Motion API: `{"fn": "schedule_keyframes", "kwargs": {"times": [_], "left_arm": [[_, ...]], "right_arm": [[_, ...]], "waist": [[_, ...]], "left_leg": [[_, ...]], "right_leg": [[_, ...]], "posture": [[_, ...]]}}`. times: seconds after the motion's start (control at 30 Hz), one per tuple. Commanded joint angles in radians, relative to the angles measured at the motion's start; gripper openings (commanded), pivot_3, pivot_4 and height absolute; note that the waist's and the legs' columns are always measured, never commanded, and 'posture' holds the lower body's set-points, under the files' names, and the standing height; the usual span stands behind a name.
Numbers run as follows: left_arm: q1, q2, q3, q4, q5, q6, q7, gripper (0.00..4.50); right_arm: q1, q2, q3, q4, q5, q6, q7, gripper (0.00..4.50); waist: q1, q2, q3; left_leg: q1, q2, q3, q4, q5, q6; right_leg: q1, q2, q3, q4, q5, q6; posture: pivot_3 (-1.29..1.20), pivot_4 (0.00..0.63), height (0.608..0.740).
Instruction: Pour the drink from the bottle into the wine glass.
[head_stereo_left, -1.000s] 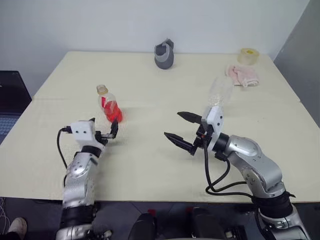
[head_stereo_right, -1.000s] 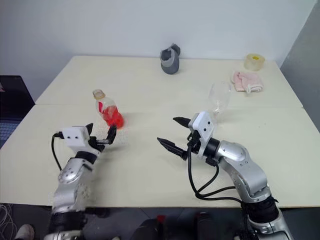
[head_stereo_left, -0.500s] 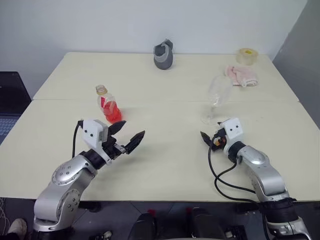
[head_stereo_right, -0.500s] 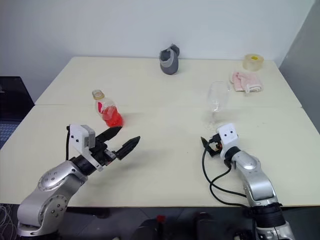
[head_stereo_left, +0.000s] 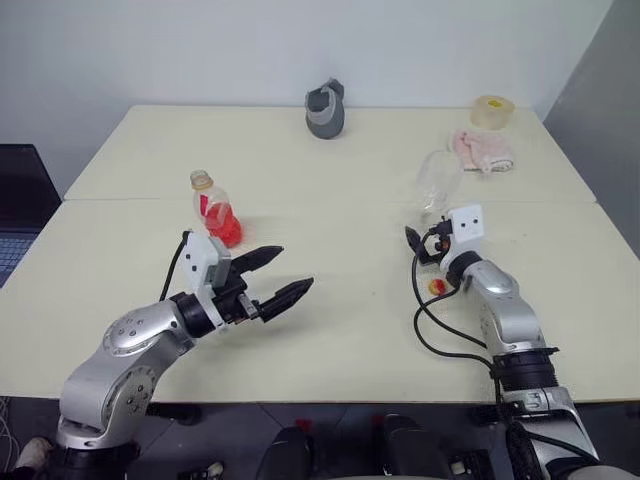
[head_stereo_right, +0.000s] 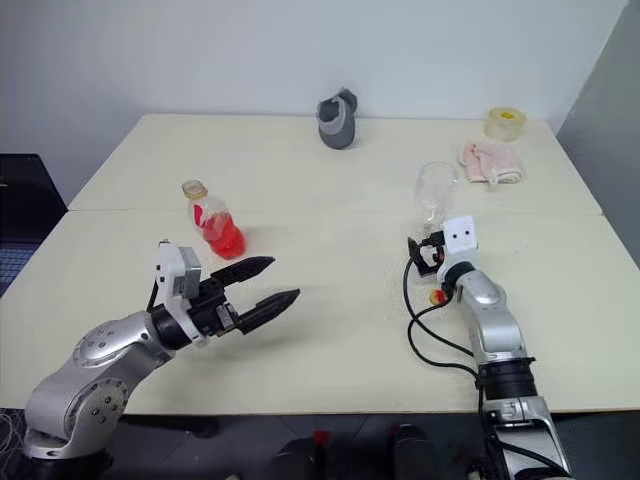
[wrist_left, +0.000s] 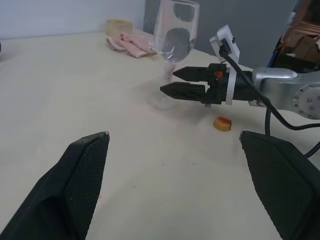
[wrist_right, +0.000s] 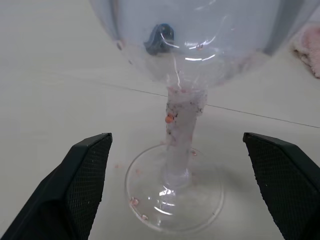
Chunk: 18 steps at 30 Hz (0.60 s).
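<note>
Right wrist view had my right end effector (wrist_right: 172, 190) spread wide, lined up w/ the stem of the 1 wine glass (wrist_right: 182, 125), not gripping yet; next I'd need to close on it. Left end effector (head_stereo_left: 278, 275) also spread, empty, near the 1 bottle (head_stereo_left: 217, 212) upright on worktop (head_stereo_left: 330, 180), cap on; 1 small yellow-red cap (wrist_left: 222, 123) beside glass

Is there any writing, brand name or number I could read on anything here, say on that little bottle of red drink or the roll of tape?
No text can be read anywhere.
Small clear plastic bottle of red drink: its red-and-white label is too small and blurred to read.
Yellowish roll of tape: no marking to make out.
Clear stemmed wine glass: no print, only droplets.
Grey cup-like object and pink cloth: no lettering visible.
</note>
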<state>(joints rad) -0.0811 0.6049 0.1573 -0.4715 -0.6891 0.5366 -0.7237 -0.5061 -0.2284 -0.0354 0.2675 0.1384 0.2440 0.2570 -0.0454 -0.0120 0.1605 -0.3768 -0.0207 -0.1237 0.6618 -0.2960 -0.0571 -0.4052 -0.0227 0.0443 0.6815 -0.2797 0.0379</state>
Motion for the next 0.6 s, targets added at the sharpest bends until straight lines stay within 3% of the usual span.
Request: {"fn": "schedule_keyframes", "kwargs": {"times": [0.03,0.17,0.23,0.6], "left_arm": [[-0.030,0.000,-0.004,0.013,0.023,-0.030,-0.008,4.47],[-0.037,-0.009,-0.009,0.017,0.034,-0.036,-0.012,4.47],[-0.034,-0.009,-0.008,0.013,0.035,-0.038,-0.011,4.50],[0.016,-0.021,0.012,-0.029,0.032,-0.041,0.020,4.50]], "right_arm": [[-0.048,0.011,-0.015,0.057,-0.006,-0.067,-0.003,4.50],[-0.108,0.034,-0.026,0.173,-0.006,-0.130,-0.011,4.50],[-0.122,0.031,-0.026,0.209,-0.016,-0.154,-0.017,4.11],[-0.110,0.023,-0.003,0.180,-0.020,-0.198,0.039,0.21]], "waist": [[-0.003,0.000,0.000],[-0.006,0.000,0.000],[-0.006,0.000,0.000],[-0.009,0.000,0.000]], "left_leg": [[0.000,0.000,0.000,0.000,0.000,0.000],[0.000,0.000,0.000,0.000,0.000,0.000],[0.000,0.000,0.000,0.000,0.000,0.000],[0.000,0.000,0.000,0.000,0.000,0.000]], "right_leg": [[0.000,0.000,0.000,0.000,0.000,0.000],[0.000,0.000,0.000,0.000,0.000,0.000],[0.000,0.000,0.000,0.000,0.000,0.000],[0.000,0.000,0.000,0.000,0.000,0.000]], "posture": [[0.00,0.150,0.740],[0.00,0.150,0.740],[0.00,0.150,0.740],[0.00,0.150,0.740]]}}
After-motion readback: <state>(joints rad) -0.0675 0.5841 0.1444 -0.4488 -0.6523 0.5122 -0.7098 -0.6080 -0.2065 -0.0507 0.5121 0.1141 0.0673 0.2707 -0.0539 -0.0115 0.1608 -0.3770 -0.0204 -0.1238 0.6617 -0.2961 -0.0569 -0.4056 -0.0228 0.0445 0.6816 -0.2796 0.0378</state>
